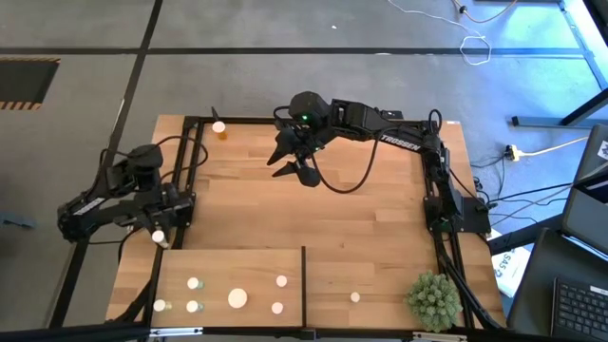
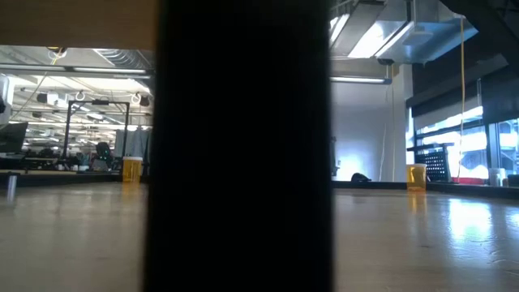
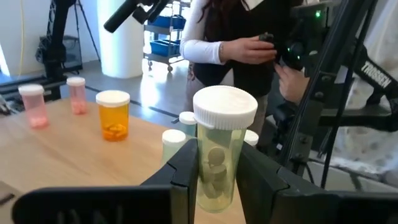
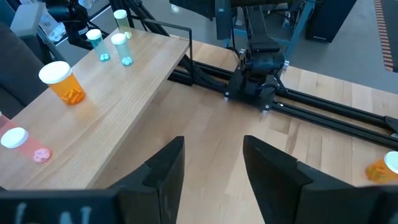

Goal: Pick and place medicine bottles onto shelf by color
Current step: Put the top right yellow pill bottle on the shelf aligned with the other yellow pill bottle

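My left gripper is by the far left corner of the shelf, shut on a pale greenish medicine bottle with a white cap. Several bottles stand upright on the shelf left of its dark divider: an orange one, two pinkish ones and greenish ones. One bottle stands right of the divider. Another orange bottle stands at the table's far left. My right gripper hangs open over the far middle of the table, touching nothing. My left gripper pinches the greenish bottle by its body, just below the white cap, one finger on each side. The bottle stands upright between the fingers. It is lifted.
A spiky green plant ball sits at the table's near right corner. Black frame rails run along the table's left, far and right edges. The divider blocks the middle of the low view. A person stands at the table's near side.
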